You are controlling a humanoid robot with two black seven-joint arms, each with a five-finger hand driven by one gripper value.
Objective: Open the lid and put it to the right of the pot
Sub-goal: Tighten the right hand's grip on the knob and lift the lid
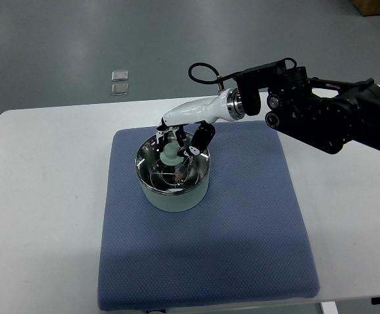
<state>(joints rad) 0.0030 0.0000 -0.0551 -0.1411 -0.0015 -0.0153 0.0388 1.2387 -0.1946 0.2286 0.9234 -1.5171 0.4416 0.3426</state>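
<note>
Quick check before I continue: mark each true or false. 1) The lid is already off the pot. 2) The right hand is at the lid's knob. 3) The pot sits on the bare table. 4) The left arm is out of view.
1) False: the glass lid is on the pot.
2) True: the right hand has its fingers around the knob.
3) False: the pot stands on the blue mat.
4) True.
</note>
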